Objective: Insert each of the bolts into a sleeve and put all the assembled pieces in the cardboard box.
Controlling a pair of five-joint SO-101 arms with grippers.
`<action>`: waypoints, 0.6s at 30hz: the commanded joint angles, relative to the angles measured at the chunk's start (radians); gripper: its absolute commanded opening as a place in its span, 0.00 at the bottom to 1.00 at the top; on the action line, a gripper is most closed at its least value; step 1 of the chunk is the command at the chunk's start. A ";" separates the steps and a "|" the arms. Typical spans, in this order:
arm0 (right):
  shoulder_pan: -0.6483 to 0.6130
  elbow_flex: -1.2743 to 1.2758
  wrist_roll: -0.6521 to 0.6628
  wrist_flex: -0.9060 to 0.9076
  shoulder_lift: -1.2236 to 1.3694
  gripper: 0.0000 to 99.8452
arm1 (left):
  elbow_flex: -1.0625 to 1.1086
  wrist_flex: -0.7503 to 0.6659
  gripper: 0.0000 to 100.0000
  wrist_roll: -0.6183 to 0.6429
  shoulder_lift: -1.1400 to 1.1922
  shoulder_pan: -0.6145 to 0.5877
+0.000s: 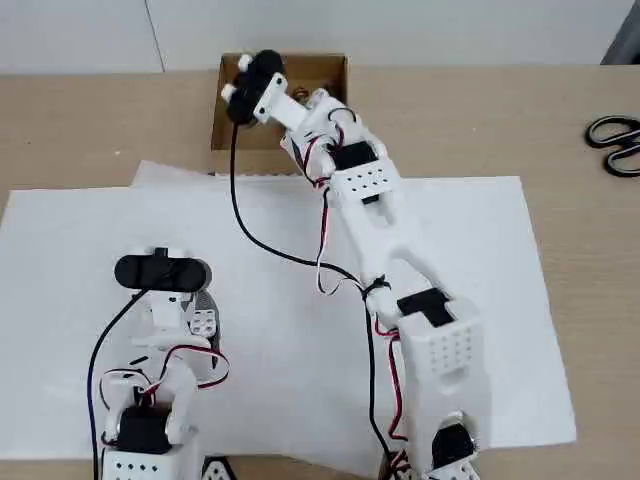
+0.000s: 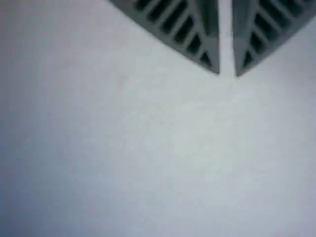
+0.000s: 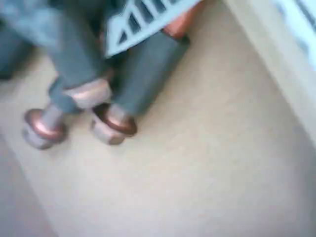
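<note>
At near left, the left gripper point(image 2: 227, 74) hangs low over the white paper point(image 1: 70, 250), pointing down, jaws drawn together to a thin slit with nothing between them. The right arm stretches across to the cardboard box point(image 1: 228, 135) at the far side of the tabletop point(image 1: 480, 120), with the right gripper point(image 1: 292, 98) down inside it; whether it is open or closed cannot be told. Beneath it, grey sleeves point(image 3: 148, 69) with bolts point(image 3: 111, 126) in them lie across one another on the box floor. Scissors point(image 1: 615, 143) sit at far right.
</note>
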 commanded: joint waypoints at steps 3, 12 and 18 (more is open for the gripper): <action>0.012 -0.048 0.003 0.147 -0.211 0.00 | -0.005 -0.018 0.01 -0.002 -0.008 0.003; 0.019 -0.048 -0.167 0.446 -0.475 0.00 | -0.005 -0.020 0.01 -0.002 -0.008 -0.005; 0.019 -0.048 -0.321 0.671 -0.661 0.00 | -0.005 -0.020 0.01 -0.002 -0.008 -0.005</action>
